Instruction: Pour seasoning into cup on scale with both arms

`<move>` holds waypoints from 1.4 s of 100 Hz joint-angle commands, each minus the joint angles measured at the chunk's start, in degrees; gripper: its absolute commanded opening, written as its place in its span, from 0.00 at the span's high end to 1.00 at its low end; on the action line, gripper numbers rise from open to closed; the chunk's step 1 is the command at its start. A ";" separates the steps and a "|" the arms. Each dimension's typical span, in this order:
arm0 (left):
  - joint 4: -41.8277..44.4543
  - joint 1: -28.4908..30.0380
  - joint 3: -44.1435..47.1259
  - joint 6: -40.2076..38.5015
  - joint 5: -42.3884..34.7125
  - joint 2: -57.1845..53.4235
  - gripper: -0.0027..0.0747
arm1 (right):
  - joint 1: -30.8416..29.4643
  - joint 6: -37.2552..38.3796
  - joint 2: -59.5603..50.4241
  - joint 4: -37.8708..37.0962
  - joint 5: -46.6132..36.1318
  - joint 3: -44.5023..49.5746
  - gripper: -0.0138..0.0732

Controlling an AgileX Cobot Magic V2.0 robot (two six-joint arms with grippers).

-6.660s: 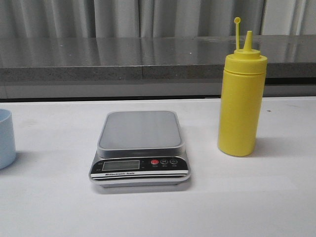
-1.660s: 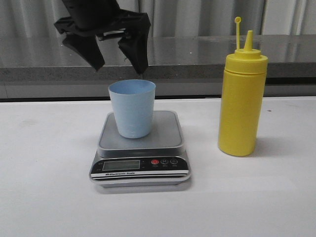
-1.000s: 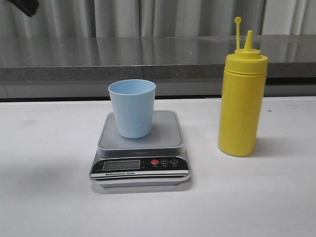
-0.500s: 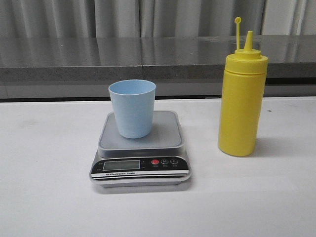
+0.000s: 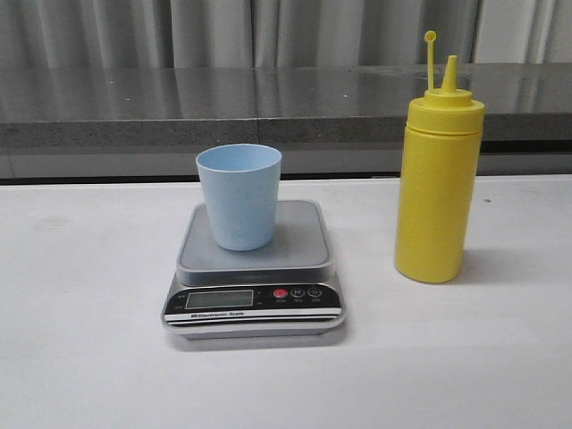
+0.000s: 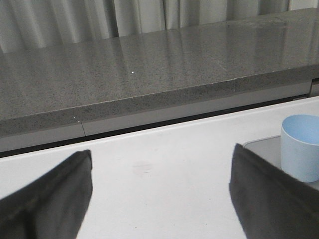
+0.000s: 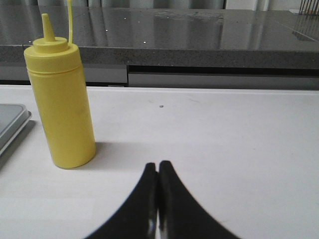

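White table (image 5: 80,375) in front, smooth and matt, with a few faint marks. Behind it, a long grey stone counter (image 5: 179,103), speckled and shiny on top, with a paler band and a dark gap below the edge. Further back, grey curtain (image 5: 214,31) in vertical folds, filling the whole background above the counter.

I see soft, even, bright light from above, a faint shadow right of the yellow bottle (image 5: 438,183), a dim shine on the grey counter (image 5: 268,98), blurry dark fingers (image 6: 47,201) low in my left wrist view, no glare
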 commanded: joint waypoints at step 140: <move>0.00 0.09 -1.49 -0.22 -5.20 0.39 0.99 | -0.22 -0.36 37.72 1.89 -18.72 -26.30 0.98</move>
